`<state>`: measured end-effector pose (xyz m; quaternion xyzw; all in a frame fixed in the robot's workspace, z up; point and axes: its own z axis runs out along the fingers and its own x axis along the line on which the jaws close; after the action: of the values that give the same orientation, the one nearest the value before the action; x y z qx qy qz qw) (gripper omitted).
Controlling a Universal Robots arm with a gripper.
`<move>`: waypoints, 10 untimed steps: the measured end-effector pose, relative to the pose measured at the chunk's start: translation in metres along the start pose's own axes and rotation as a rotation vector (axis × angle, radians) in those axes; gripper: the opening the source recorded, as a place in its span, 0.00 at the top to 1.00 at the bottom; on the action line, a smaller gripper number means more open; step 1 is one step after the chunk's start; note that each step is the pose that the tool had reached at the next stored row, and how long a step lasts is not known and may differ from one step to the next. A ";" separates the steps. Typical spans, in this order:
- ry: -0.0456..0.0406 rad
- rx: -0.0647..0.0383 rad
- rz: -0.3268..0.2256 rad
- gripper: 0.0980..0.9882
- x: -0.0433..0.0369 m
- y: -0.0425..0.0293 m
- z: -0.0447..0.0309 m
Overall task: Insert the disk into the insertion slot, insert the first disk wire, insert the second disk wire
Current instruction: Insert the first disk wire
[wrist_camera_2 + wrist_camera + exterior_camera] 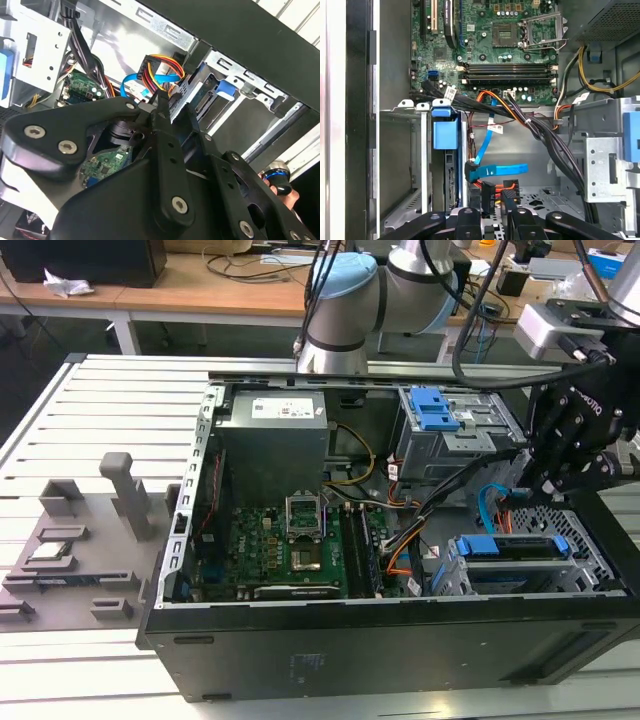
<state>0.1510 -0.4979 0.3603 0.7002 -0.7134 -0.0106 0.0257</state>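
The computer case [300, 665] lies open on the slatted table [100, 400]. Inside, toward the exterior view's left, is a green circuit board [280, 550], with the grey power box [275, 435] on its far side; a tall cage with a blue latch [440, 420] stands far right. In the near right corner is the perforated drive cage [588, 532]; the disk [512, 549] sits in it in its blue frame (seen edge-on in the first wrist view [451, 180]). The blue flat cable [482, 145] ends in a plug lying against the disk's exposed end; a bundle of yellow, red and black wires [160, 67] comes in just beside it. The gripper [154, 104] hovers over this corner, nearest those wires; cannot tell whether it has closed on anything. Outside the case, at the exterior view's left, a grey tray [80, 570] holds a small flat square part [50, 552].
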 end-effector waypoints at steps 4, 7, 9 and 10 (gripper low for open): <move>0.0032 0.000 0.000 0.77 -0.0001 0.0007 0.0058; 0.0032 0.000 0.000 0.86 0.0000 0.0007 0.0059; 0.0031 0.000 0.000 0.92 0.0000 0.0007 0.0059; 0.0032 0.000 0.000 0.92 0.0000 0.0007 0.0059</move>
<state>0.1500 -0.4980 0.3545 0.7002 -0.7134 -0.0095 0.0268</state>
